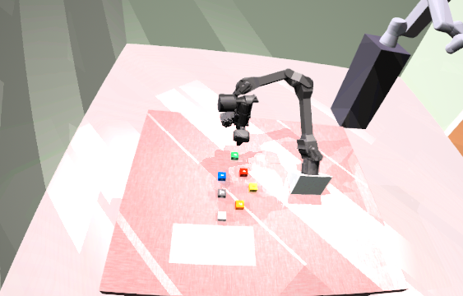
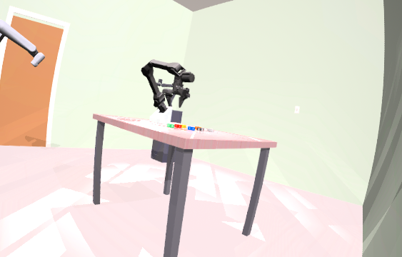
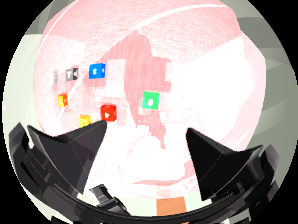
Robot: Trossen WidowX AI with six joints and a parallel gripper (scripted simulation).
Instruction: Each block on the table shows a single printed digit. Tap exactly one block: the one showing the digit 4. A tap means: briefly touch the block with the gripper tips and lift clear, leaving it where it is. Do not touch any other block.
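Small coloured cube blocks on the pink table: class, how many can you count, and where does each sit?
7. Green nearest the open gripper; blue and red next; grey, yellow; orange; white farthest. None seems hidden.

matt pink table (image 1: 338, 247), glossy dark claw (image 1: 241, 140)

The top view looks steeply down from high above the table (image 1: 91, 136), with the arm's base (image 1: 297, 191) on the right, and takes in the whole tabletop. The exterior view stands far off in the room, low, just above table (image 2: 222, 143) height, looking across the tabletop. The wrist view looks down between the gripper (image 3: 148, 145) fingers, close above the table. All three share the cluster of coloured blocks (image 1: 235, 185).
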